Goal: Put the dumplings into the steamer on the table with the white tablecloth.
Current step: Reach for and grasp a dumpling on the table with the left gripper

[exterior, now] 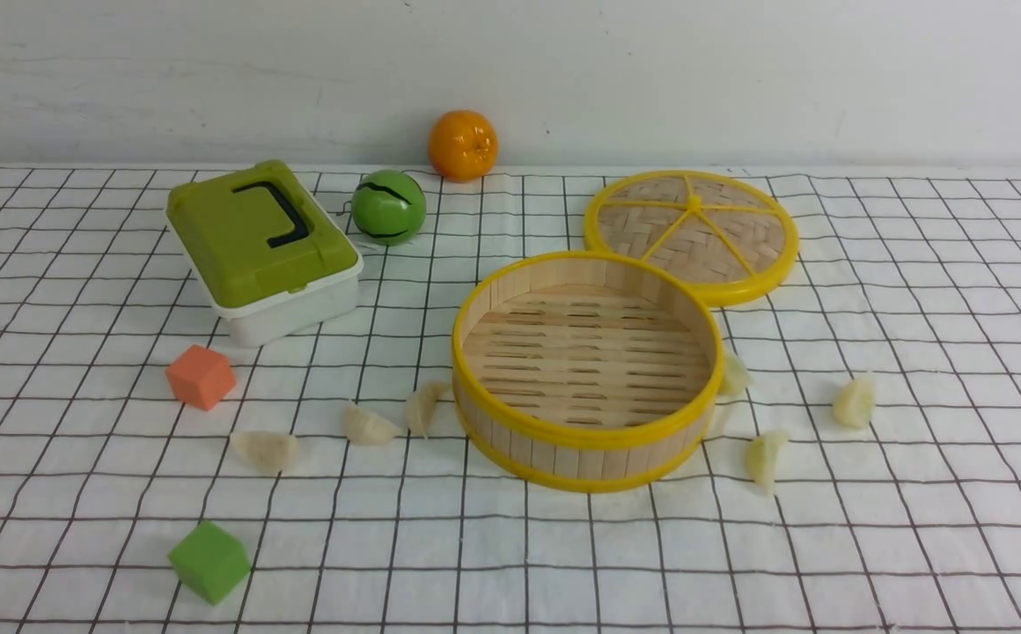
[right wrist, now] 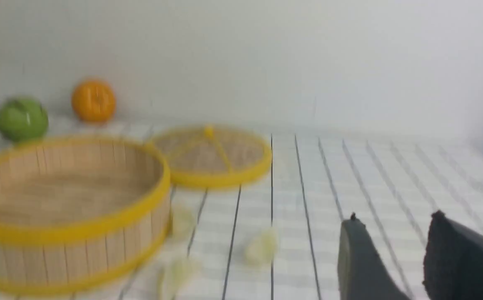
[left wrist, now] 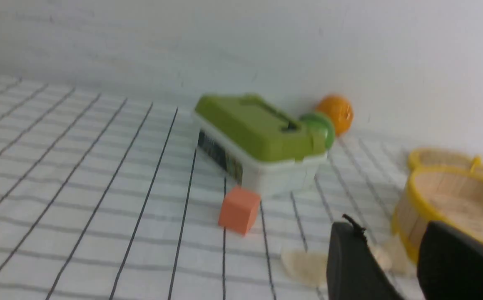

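Six dumplings [exterior: 370,425] lie on the white tablecloth [exterior: 915,528], 3 each side of the empty steamer [exterior: 563,436], lid [exterior: 691,231] parked behind, prob. for loading; left gripper [left wrist: 395,266] & right gripper [right wrist: 404,266] part-open, holding nothing.
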Robot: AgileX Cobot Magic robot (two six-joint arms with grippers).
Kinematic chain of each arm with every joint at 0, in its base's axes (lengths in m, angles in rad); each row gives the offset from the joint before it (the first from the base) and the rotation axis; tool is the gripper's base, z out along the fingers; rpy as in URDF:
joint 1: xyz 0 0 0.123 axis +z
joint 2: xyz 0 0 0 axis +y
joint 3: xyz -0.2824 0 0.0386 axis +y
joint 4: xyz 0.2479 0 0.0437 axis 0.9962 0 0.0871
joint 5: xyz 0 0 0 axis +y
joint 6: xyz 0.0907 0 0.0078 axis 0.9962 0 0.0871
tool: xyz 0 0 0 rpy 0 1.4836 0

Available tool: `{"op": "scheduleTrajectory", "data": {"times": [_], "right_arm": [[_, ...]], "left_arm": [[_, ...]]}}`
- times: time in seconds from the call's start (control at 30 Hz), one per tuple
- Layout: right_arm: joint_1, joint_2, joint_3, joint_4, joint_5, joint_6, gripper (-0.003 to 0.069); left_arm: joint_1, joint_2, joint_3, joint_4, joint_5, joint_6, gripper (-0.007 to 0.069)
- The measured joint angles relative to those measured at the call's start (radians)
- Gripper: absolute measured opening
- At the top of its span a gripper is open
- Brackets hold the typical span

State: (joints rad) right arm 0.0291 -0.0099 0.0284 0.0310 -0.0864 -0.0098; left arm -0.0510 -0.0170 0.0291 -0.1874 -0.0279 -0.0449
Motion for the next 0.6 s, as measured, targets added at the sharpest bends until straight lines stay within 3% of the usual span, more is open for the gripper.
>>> {"op": "scheduleTrajectory", "data": {"times": [0.13,0.27,0.33,0.43,0.47,0.6], "right_arm": [[0.0,0.0,0.0,-0.001,-0.269,0.057,0.0239],[0.0,0.0,0.0,-0.003,-0.427,0.134,0.0239],[0.0,-0.001,0.0,-0.009,-0.582,0.235,0.0239],[0.0,-0.001,0.0,-0.015,-0.653,0.307,0.0239],[0.0,-0.001,0.0,-0.017,-0.684,0.346,0.0239],[0.0,0.001,-0.07,-0.023,-0.629,0.389,0.0239]], "left_arm": [[0.0,0.0,0.0,-0.086,-0.128,0.0,0.0239],[0.0,0.0,0.0,-0.156,-0.19,-0.012,0.0239],[0.0,0.0,0.0,-0.248,-0.235,-0.075,0.0239],[0.0,0.0,0.0,-0.313,-0.255,-0.151,0.0239],[0.0,0.0,0.0,-0.348,-0.266,-0.231,0.0234],[0.0,0.0,-0.067,-0.335,-0.213,-0.299,0.0165]]}}
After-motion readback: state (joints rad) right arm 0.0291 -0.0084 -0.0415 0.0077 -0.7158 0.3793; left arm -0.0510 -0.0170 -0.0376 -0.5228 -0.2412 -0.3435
